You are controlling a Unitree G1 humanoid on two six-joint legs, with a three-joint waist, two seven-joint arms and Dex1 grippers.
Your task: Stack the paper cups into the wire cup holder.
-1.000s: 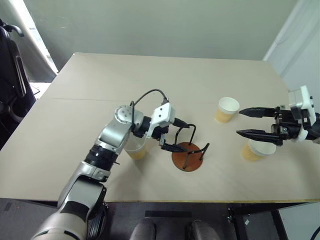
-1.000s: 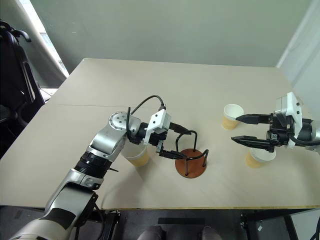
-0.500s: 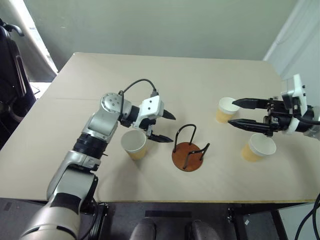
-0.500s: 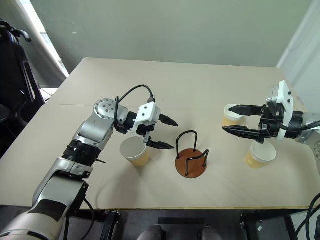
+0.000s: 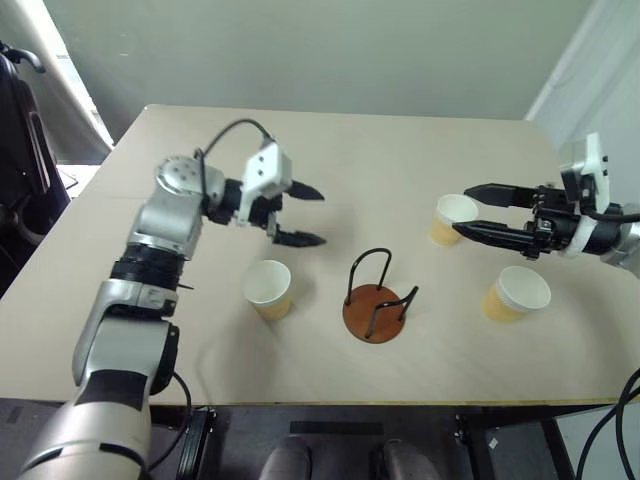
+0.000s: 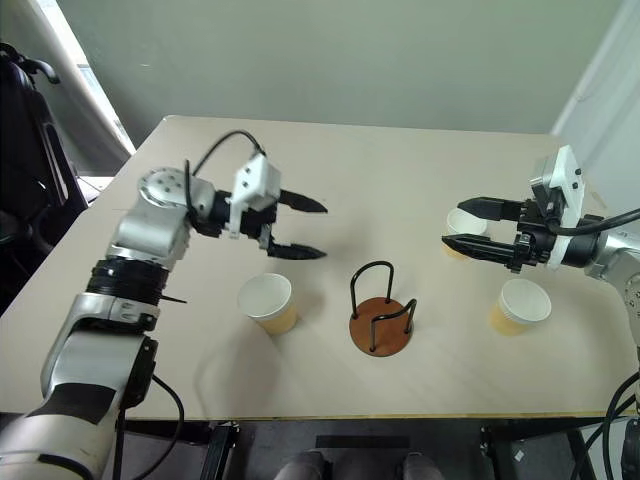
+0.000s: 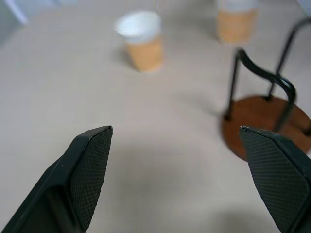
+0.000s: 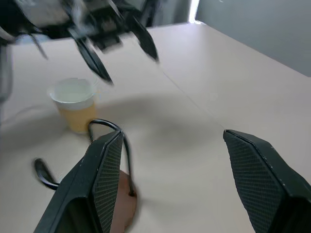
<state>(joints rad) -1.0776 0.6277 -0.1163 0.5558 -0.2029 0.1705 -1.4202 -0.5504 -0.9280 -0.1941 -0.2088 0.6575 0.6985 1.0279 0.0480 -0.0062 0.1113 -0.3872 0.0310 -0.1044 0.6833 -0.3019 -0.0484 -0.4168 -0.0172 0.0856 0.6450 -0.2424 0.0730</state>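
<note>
Three paper cups stand upright on the tan table (image 5: 330, 150). One cup (image 5: 268, 288) sits left of the wire cup holder (image 5: 376, 297); the other two, a farther one (image 5: 452, 218) and a nearer one (image 5: 517, 292), are at the right. The holder is empty, its black loops rising from a brown disc. My left gripper (image 5: 320, 217) hangs open in the air above and behind the left cup, pointing toward the holder. My right gripper (image 5: 462, 209) is open and raised beside the farther right cup. The right wrist view shows nothing between its fingers (image 8: 104, 165).
The table's front edge runs close below the cups and holder. A faint seam crosses the tabletop from the left. Dark equipment (image 5: 22, 130) stands off the table's left side. A grey wall lies behind the far edge.
My left gripper has lifted and swung left, away from the holder's base, leaving the left cup in plain view. My right gripper has shifted from above the nearer right cup toward the farther one.
</note>
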